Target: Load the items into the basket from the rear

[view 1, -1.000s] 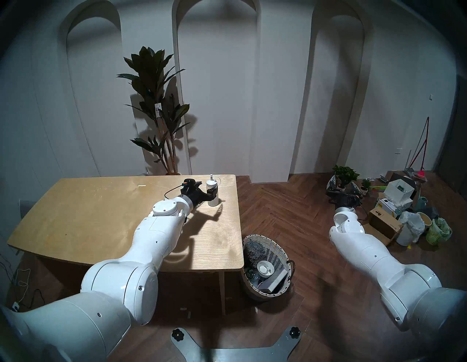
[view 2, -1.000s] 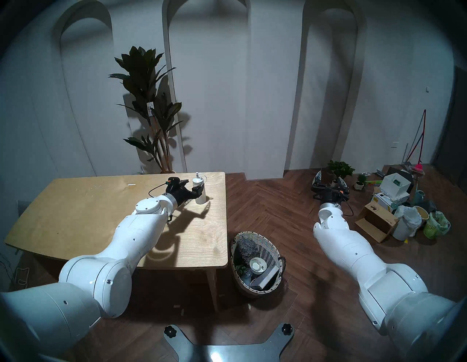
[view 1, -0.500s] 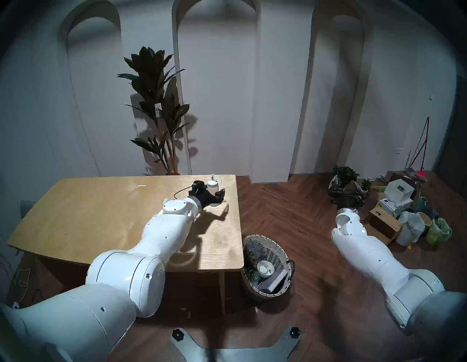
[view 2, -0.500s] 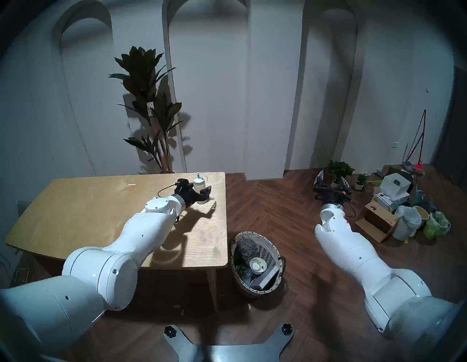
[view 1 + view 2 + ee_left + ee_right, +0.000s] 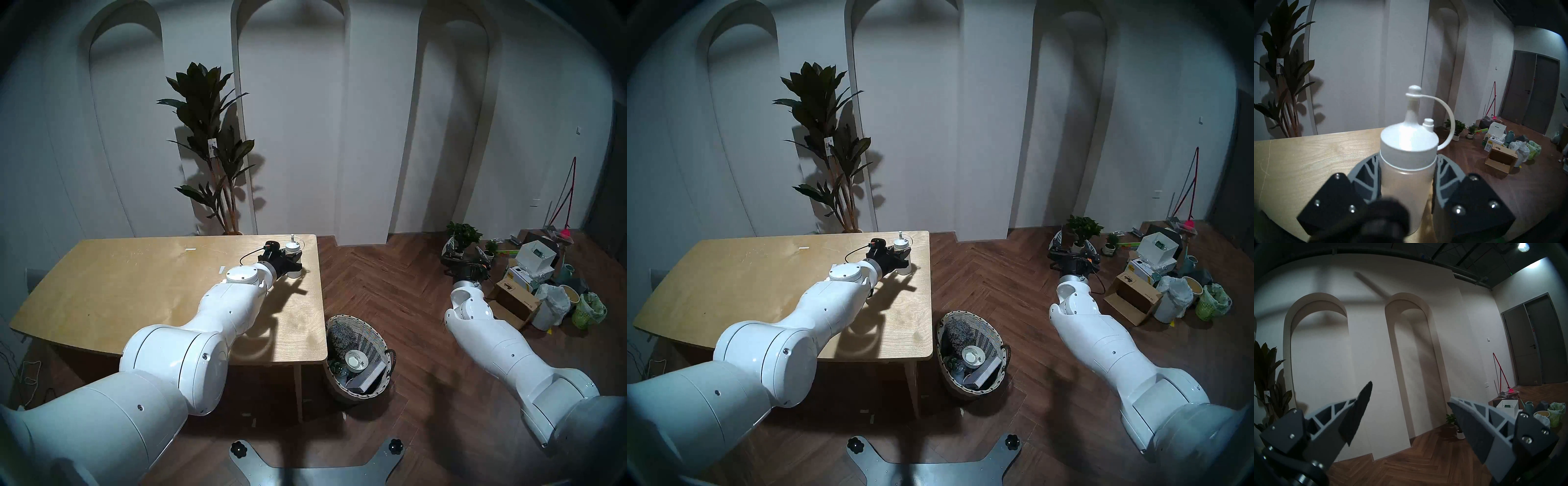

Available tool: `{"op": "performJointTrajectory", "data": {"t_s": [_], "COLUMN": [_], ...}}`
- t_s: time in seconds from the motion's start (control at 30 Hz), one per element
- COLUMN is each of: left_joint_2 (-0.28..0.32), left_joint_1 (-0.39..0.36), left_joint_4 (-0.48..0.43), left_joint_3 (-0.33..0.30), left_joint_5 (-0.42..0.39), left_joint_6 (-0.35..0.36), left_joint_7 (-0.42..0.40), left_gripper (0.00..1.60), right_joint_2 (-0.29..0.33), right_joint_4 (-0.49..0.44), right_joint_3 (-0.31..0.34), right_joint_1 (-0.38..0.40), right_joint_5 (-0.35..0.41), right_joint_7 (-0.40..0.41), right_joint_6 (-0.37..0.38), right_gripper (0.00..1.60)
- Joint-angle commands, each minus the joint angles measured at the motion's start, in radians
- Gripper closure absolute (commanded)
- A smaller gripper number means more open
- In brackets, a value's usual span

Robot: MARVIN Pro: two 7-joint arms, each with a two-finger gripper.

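Left wrist view — squeeze bottle (image 5: 1407, 171) upright, nozzle up, left end effector (image 5: 1407, 179) clamped on it.

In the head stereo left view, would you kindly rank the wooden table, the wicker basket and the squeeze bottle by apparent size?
1. wooden table
2. wicker basket
3. squeeze bottle, partly hidden by the left gripper

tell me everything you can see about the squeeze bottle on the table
The squeeze bottle is translucent whitish plastic with an opaque white screw cap, a tapered nozzle capped by a small tethered stopper, and a second short spout. It stands upright near the table's far right corner, with the left gripper's fingers pressed against both its sides.
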Motion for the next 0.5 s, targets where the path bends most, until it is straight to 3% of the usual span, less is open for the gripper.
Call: {"op": "performJointTrajectory", "data": {"t_s": [0.0,0.2,0.47], "left_joint_2": [-0.032,-0.102,-0.18], "left_joint_1": [-0.06,-0.082,-0.097], "left_joint_4": [-0.008,-0.013,-0.005], "left_joint_3": [-0.012,-0.017,-0.002], "left_joint_5": [-0.016,-0.032,-0.033], "left_joint_6": [-0.037,-0.054,-0.063], "left_joint_7": [0.001,0.013,0.027], "left_gripper": [1.6,1.6,1.6], "right_joint_2": [0.015,0.017,0.107], "right_joint_4": [-0.067,-0.112,-0.136], "right_joint_3": [0.009,0.011,0.069], "right_joint_1": [-0.007,-0.027,-0.064], "right_joint_5": [0.003,0.005,0.015], "right_joint_7": [-0.022,-0.051,-0.096], "right_joint_6": [0.016,0.048,0.06], "right_gripper": [0.0,0.0,0.0]}}
